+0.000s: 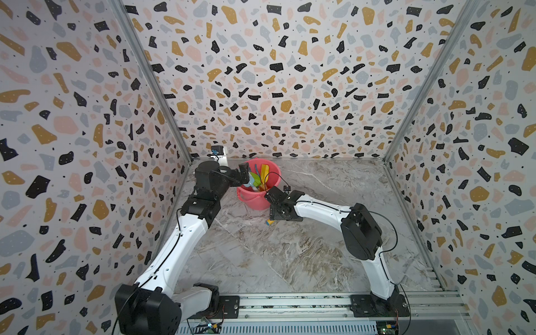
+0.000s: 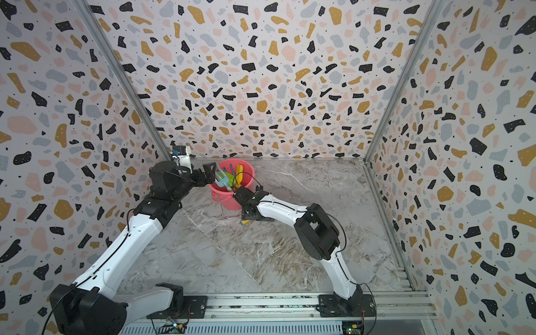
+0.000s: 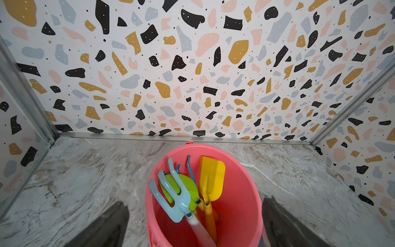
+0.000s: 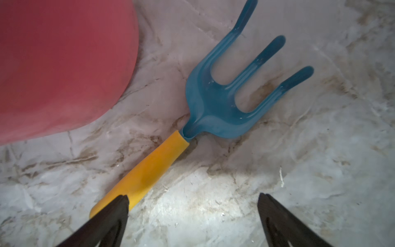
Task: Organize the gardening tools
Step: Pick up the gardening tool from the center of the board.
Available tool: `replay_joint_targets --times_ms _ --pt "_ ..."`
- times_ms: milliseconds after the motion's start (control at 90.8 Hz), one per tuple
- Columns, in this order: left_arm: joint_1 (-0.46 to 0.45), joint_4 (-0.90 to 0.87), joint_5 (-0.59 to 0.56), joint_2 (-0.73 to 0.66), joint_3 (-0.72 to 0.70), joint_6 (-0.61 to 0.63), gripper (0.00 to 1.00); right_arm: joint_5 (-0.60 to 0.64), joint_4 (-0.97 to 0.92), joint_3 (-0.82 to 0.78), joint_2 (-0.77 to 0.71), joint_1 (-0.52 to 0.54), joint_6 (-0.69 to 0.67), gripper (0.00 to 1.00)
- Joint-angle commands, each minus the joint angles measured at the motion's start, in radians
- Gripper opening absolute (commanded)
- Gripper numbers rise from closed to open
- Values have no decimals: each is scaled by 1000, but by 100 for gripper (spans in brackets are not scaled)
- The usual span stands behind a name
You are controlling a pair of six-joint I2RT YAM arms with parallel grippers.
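Arms reach inward, left end effector [image 3: 195, 202] splayed wide, empty, above the pink bucket [image 3: 239, 192], right end effector [image 4: 193, 195] likewise over a dark-blue rake [image 4: 213, 102] on the marble worktop [image 4: 320, 171] between terrazzo walls [image 3: 192, 64].

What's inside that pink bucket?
A light-blue rake, green spade, yellow shovel and tines of a dark-blue rake stand in the pink bucket. Its bottom is hidden.

A robot lab: an enclosed bimanual test cell.
Terrazzo-print panels [image 1: 275, 72] box in a marble-look tabletop [image 1: 275, 255] on three sides, joined by bare aluminium posts [image 1: 151, 78]; the left arm [image 1: 185, 232] and right arm [image 1: 319, 207] are bolted to a slotted rail [image 1: 290, 304] along its front edge.
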Motion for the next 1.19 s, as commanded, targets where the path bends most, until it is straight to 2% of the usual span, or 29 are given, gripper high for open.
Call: replay_joint_targets --times_ms 0,165,341,694,1013,1178 --pt "8 7 -17 -33 30 19 100 50 -18 57 -3 3 46 100" --pt "8 2 -18 -40 26 20 99 81 -73 131 62 8 34 100" --pt "8 2 -24 -44 16 20 99 102 -118 127 92 7 14 100" --pt "8 5 -18 -54 10 19 99 144 -134 -47 -8 7 -15 97" --pt "7 -12 -19 -56 9 3 99 13 -26 -139 -58 6 -175 82" --pt "7 -27 -15 -68 2 -35 100 -58 39 -198 -73 -11 -244 69"
